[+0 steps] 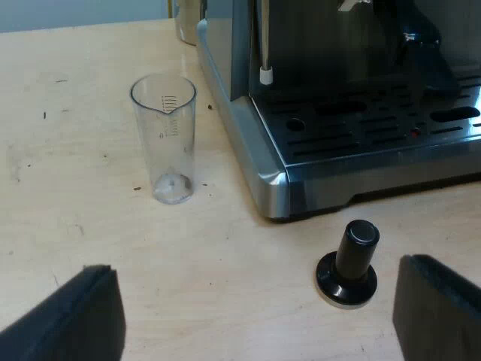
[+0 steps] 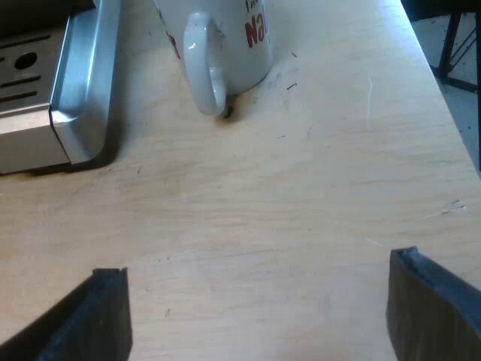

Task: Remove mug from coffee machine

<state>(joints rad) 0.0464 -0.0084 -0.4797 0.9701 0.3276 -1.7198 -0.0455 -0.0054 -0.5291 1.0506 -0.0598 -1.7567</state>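
Mug (image 2: 225, 45), white with red lettering, stood on the table (image 2: 301, 203), just beside the corner of the espresso machine (image 2: 83, 83) and not on its drip tray. Its handle (image 2: 203, 71) pointed toward the right hand (image 2: 259, 297), probably so the mug could be taken or let go from that side. The right hand was spread wide and held nothing, with its fingers low over bare table and apart from the mug.

Judgement: the mug was already off the machine, so the task looked done or nearly done, and the wide spread fitted a hand that was clear of it.

The left hand (image 1: 255, 301) was also wide and empty, facing the machine's front corner (image 1: 267, 173). It looked parked, with no part in the mug job. The tamper (image 1: 349, 263) with its black knob stood upright on the table between that hand's fingers and the machine, near the drip tray (image 1: 376, 124). The measuring glass (image 1: 167, 143) stood upright beside the machine's side. It looked empty and was well clear of both hands. The steam wand (image 1: 264, 45) hung down over the tray's edge.

Risk: the mug sat close to the machine's corner, so a careless pass could knock it.
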